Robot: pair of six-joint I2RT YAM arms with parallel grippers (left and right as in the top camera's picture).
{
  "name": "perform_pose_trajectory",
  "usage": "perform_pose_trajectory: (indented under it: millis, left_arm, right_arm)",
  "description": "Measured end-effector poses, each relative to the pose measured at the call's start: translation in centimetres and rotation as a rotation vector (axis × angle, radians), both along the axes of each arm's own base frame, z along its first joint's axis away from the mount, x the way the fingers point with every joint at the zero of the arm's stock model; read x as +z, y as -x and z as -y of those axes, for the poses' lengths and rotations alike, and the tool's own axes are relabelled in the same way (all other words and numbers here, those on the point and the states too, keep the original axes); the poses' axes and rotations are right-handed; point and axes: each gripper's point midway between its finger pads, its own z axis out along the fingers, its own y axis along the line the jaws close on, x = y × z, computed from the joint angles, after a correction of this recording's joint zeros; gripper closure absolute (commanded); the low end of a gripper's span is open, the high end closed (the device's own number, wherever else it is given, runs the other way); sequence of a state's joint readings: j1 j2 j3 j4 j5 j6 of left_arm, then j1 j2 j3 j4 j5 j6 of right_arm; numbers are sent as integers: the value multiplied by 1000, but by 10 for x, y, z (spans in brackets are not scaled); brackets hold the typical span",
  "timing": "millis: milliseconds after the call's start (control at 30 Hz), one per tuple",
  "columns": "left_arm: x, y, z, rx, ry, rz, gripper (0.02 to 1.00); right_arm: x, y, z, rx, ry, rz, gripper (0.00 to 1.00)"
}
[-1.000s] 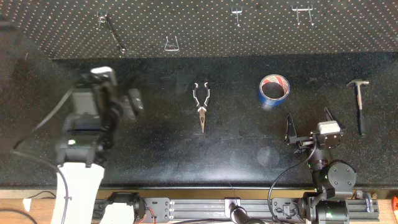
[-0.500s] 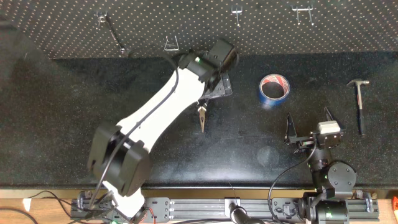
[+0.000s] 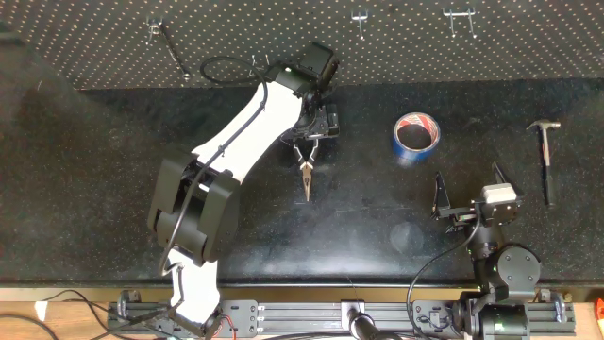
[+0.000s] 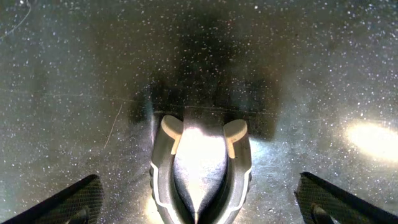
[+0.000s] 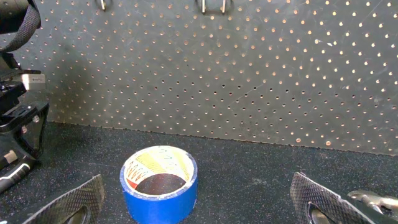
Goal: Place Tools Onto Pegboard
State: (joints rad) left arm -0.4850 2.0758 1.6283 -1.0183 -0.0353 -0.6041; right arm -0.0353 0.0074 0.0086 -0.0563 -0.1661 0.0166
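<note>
The pliers (image 3: pixel 306 168) lie flat mid-table, handles toward the pegboard (image 3: pixel 396 57) and tip toward the front edge. My left gripper (image 3: pixel 317 125) hangs just over the handle ends. In the left wrist view the grey-tipped pliers handles (image 4: pixel 199 163) lie between my open fingers (image 4: pixel 73 200) with wide gaps on both sides, untouched. A wrench (image 3: pixel 171 49) hangs at the board's left. The blue tape roll (image 3: pixel 415 135) and hammer (image 3: pixel 545 156) lie to the right. My right gripper (image 3: pixel 469 187) stands open near the front edge, facing the tape roll (image 5: pixel 160 183).
Bare metal hooks (image 3: pixel 359 19) (image 3: pixel 460 20) stick out of the pegboard's upper right, and a wire hook (image 3: pixel 261 67) sits beside the left arm's wrist. The left arm's white links cross the table's left half diagonally.
The left arm swung from the table's left side across to the pliers, then drew back slightly and settled over the handles. The right arm has not moved.
</note>
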Motion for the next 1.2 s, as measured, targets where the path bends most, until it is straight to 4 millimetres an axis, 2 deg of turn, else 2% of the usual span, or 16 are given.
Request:
perform_pose_trajectory:
  millis: [100,267,1200]
  left_arm:
    - [-1,-2,1,-18,1,6,20]
    - [-22,2,3,-30,-6,-46,20]
    - [-26,9,3,-26,-3,-81,20]
  right_arm:
    - [0,0,0,0,0,0,25]
    - [0,0,0,0,0,0,25]
    - [0,0,0,0,0,0,27]
